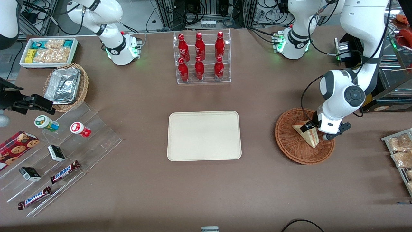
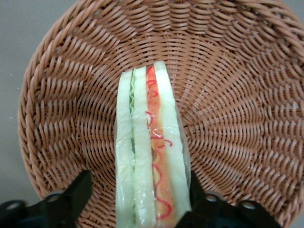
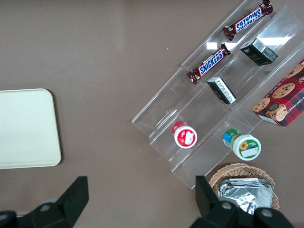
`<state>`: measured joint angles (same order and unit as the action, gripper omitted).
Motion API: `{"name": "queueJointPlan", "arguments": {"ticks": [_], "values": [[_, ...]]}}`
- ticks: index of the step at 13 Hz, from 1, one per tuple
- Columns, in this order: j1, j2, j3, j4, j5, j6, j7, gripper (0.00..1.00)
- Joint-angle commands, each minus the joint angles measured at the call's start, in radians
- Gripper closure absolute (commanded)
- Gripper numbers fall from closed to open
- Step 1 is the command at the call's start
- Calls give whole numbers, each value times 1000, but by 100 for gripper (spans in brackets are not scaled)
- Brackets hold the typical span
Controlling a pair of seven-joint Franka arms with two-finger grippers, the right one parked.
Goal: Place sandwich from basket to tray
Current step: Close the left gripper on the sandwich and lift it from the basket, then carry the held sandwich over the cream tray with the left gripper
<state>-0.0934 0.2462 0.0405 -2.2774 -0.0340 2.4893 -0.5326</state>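
The sandwich (image 1: 307,133) is a pale wedge standing on edge in the reddish-brown wicker basket (image 1: 289,143), which sits toward the working arm's end of the table. In the left wrist view its cut edge (image 2: 149,156) shows red, white and green layers against the basket weave (image 2: 237,95). My left gripper (image 2: 138,190) is down in the basket and open, one finger on each side of the sandwich. One finger (image 2: 197,190) is at the bread's edge; the second (image 2: 78,190) stands apart from it. From the front the gripper (image 1: 317,132) is at the wedge's wide end. The cream tray (image 1: 204,135) lies mid-table.
A clear rack of red bottles (image 1: 201,58) stands farther from the front camera than the tray. Toward the parked arm's end are a stepped acrylic display (image 1: 64,154) with snacks, a tan basket with a foil container (image 1: 64,85) and a white bin (image 1: 50,51). Snack packets (image 1: 400,148) lie in the bin.
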Motion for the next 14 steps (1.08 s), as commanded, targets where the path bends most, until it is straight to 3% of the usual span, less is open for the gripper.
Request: {"name": "queueJointPlan", "arguments": {"ticks": [1, 10, 14], "values": [[-6, -10, 1, -4, -9, 5, -27, 100], [-22, -82, -25, 113, -1, -197, -23, 100], [-124, -74, -34, 232, 9, -300, -23, 100]]}}
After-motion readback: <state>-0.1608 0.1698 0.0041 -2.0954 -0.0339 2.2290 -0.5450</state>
